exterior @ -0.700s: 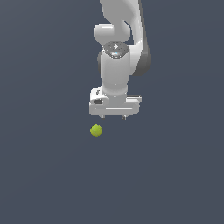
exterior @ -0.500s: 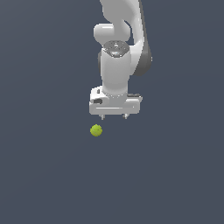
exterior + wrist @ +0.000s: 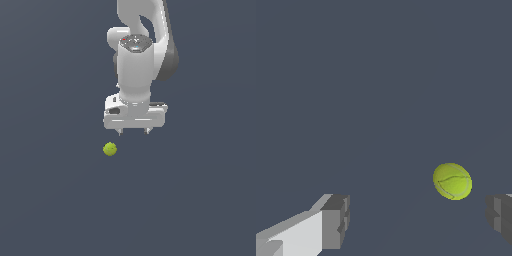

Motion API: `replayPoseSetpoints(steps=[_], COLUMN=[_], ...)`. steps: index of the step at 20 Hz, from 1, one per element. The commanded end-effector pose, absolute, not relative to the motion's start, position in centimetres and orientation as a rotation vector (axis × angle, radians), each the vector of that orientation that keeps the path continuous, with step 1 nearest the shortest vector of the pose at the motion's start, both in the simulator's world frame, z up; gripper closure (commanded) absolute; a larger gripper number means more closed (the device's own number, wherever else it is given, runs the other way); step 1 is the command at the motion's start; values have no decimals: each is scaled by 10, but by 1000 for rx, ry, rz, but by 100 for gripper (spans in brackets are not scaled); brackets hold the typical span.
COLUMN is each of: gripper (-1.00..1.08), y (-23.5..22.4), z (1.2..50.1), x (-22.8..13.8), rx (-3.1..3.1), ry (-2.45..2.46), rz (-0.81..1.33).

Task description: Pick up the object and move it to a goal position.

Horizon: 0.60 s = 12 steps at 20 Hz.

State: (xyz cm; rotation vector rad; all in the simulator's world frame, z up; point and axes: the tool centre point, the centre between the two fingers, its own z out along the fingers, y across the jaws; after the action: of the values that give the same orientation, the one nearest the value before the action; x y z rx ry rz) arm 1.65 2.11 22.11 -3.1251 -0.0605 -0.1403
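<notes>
Fingers of my gripper stand spread wide with nothing between them. I hang apart from the yellow-green ball, which sits toward the exterior view's left.

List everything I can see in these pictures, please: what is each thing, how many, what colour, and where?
small yellow-green ball with faint darker markings: one, yellow-green, lying on the floor, below the claw and toward the exterior view's left, untouched.
flat dark grey-blue floor: one, dark grey-blue, filling the whole background.
white robot arm: one, white with grey joints, reaching down from the top of the exterior view.
claw: one, white with dark grey fingertips, open, holding nothing.
</notes>
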Motion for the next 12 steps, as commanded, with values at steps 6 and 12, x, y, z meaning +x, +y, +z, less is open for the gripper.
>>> replayPoseSetpoints(steps=[6, 12], gripper=[-92, -92], y=[17, 2], z=[216, 199], x=[16, 14], rx=[-3126, -3130], ry=[-80, -151], rz=[-136, -118])
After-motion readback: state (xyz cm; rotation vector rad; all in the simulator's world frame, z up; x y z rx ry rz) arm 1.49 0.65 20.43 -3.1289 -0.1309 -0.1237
